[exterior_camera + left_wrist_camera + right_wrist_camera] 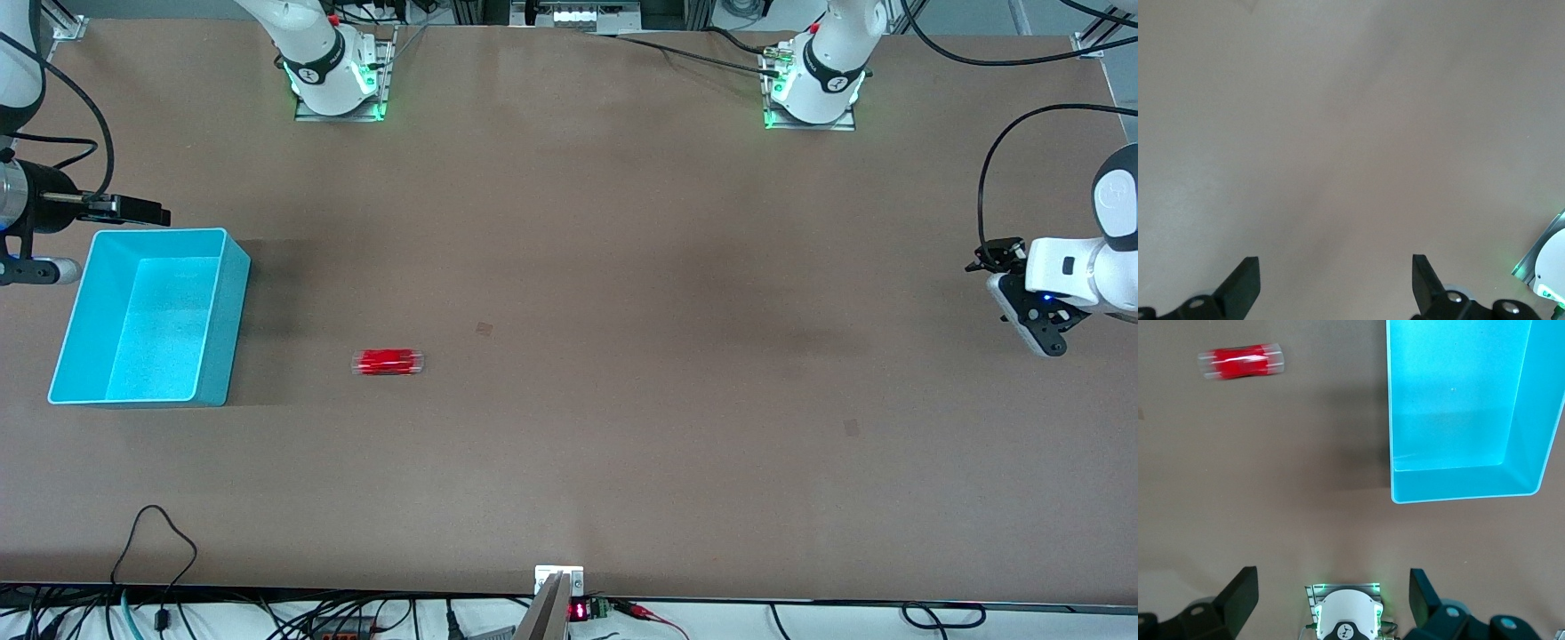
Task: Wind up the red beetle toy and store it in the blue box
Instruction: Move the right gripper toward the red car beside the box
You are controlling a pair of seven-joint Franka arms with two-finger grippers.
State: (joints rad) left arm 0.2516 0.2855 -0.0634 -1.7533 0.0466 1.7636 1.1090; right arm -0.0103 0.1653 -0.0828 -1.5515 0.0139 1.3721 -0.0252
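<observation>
The red beetle toy (388,362) lies on the bare table, smeared lengthwise, a short way from the blue box (228,329) toward the left arm's end. The box stands open and empty at the right arm's end. My right gripper (124,213) is open and empty, high up beside the box's edge farthest from the front camera. Its wrist view (1333,587) shows the toy (1239,362) and the box (1465,483) far below. My left gripper (1040,333) is open and empty, moving over the table's left-arm end, far from both. Its wrist view (1336,273) shows bare table and part of an arm base.
The two arm bases (338,80) (813,84) stand along the table's edge farthest from the front camera. Cables (160,551) and a small bracket (558,582) lie at the edge nearest the camera. The brown tabletop (622,311) stretches wide between the toy and the left gripper.
</observation>
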